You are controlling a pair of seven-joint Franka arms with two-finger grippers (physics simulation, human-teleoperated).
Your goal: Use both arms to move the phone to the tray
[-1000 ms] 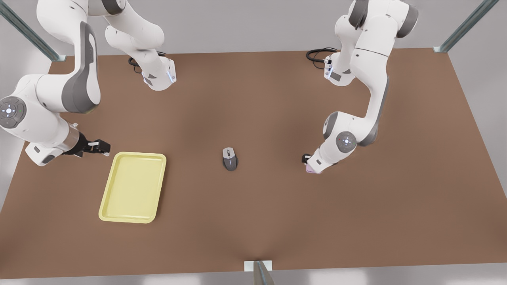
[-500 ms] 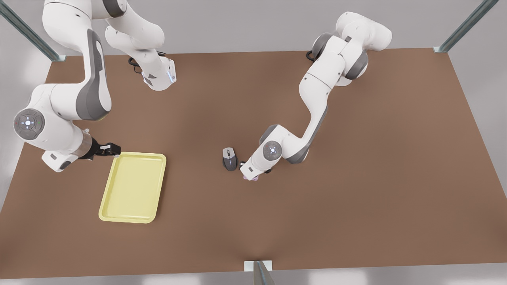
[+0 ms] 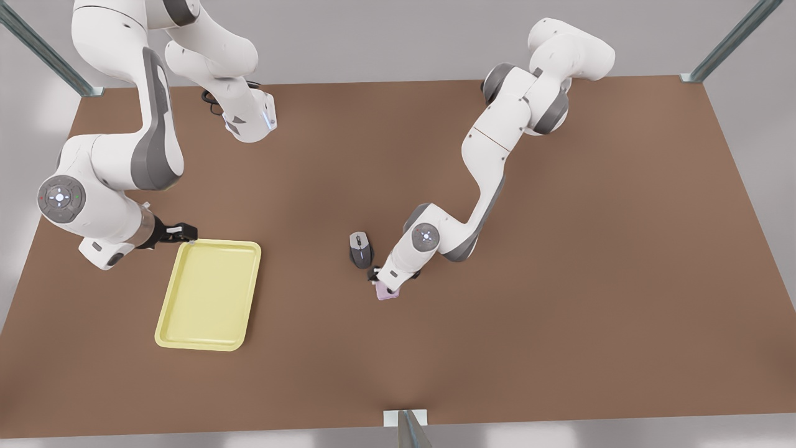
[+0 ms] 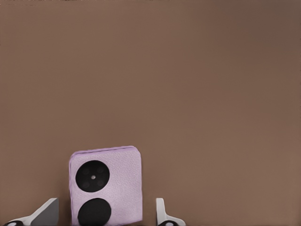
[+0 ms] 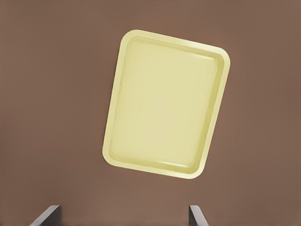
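Two white arms stand at the far edge of a plain brown worktop [image 3: 559, 280], with a pale grey wall [image 3: 373, 37] behind it and slanted metal struts [image 3: 734, 40] at the corners. A loop of black cable [image 3: 497, 84] lies at the base of the arm on the front view's right.

Your phone [image 3: 387, 292] is a small, nearly square, pale pink slab. It sits near the middle of the worktop, just beside a grey computer mouse [image 3: 360, 249] and well apart from the tray [image 3: 217, 242]. The tray is pale yellow and shallow, with rounded corners and a raised rim, and lies toward the front view's left.

The left claw [image 3: 379, 277] is right over the phone. From the front, the wrist covers part of the phone, so you see just a pink corner. The left wrist view gives you what that hides: the phone [image 4: 106, 183] face with its two black round camera circles, sitting between the left claw [image 4: 106, 212] fingers. The fingers are spread, with a sliver of brown showing on each side of the phone, so they are not pressing it.

The right claw [image 3: 186, 233] hangs at the far corner of the tray. In the right wrist view you see the whole tray [image 5: 174, 41] and the right claw [image 5: 120, 212] fingertips set wide apart, holding nothing.
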